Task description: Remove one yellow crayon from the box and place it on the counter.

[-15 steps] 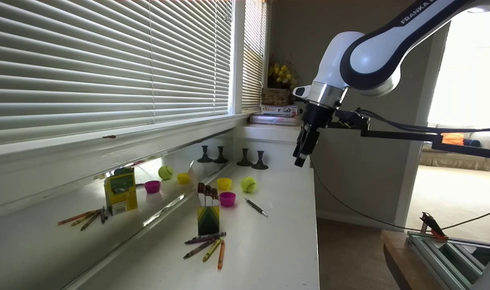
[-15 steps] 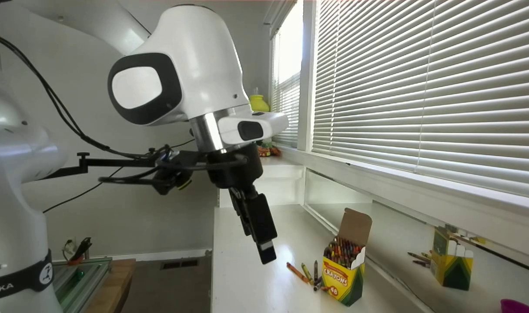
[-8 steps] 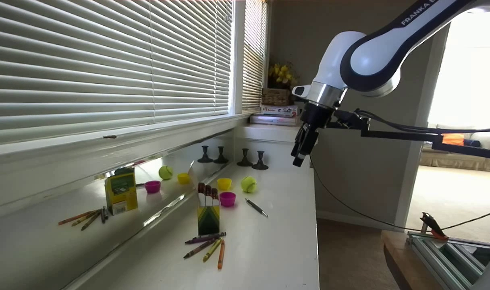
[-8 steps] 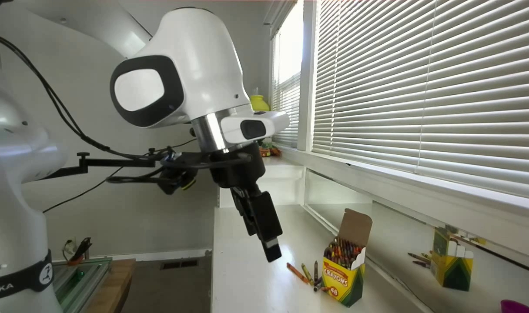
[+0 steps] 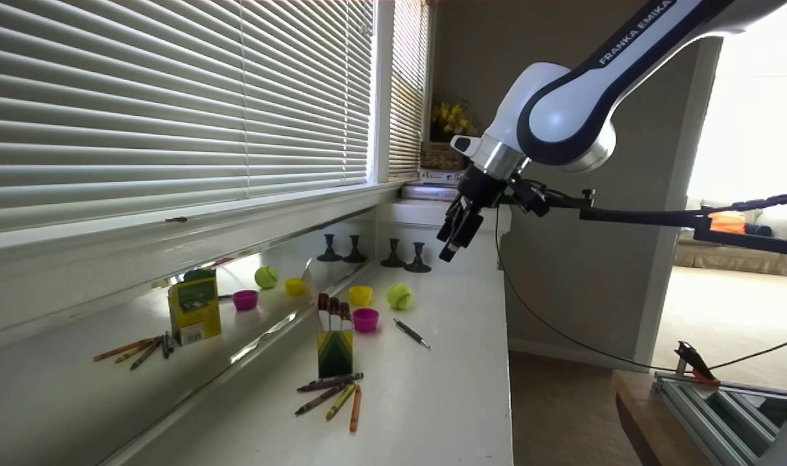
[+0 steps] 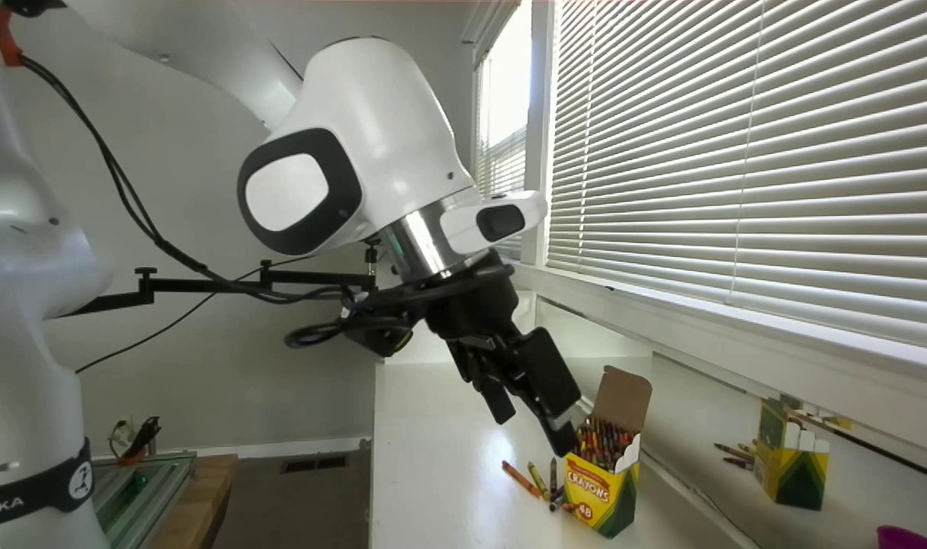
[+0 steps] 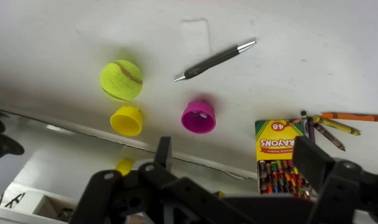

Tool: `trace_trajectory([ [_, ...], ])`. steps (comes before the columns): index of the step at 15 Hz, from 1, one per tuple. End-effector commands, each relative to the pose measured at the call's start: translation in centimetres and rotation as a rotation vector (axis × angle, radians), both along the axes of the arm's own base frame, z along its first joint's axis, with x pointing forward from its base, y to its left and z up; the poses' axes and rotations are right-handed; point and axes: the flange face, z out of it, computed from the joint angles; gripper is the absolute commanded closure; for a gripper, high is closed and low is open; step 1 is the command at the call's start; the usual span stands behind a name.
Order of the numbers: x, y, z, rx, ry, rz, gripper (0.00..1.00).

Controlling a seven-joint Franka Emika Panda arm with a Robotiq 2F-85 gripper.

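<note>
Presently, the gripper [image 7: 234,149] has its fingers [image 7: 311,161] spread wide, holding nothing. In the wrist view, the box [image 7: 269,135] lies at lower right, partly behind one finger; among its packed crayons [image 7: 275,175], a yellow crayon [image 7: 296,170], probably the target, shows only its tip. In an exterior view, the box [image 6: 597,492] sits toward lower right from the tilted gripper. The crayons stand on end: the move likely calls for travel toward the box, then fingers aligned with that upright axis.
</note>
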Motion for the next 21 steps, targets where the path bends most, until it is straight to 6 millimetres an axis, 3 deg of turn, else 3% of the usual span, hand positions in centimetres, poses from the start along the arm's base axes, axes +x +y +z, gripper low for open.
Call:
trace_trajectory([
  [1, 0.4, 0.2, 0.0, -0.001, -0.003, 0.009, 0.0],
  [8, 0.7, 0.1, 0.1, -0.003, -0.006, 0.013, 0.0],
  [10, 2.3, 0.6, -0.5, -0.024, 0.0, 0.022, 0.0],
  [18, 9.0, 7.0, 1.2, 0.059, -0.016, 0.17, 0.0],
  [21, 11.2, 6.1, -0.3, 0.108, 0.02, 0.141, 0.0],
])
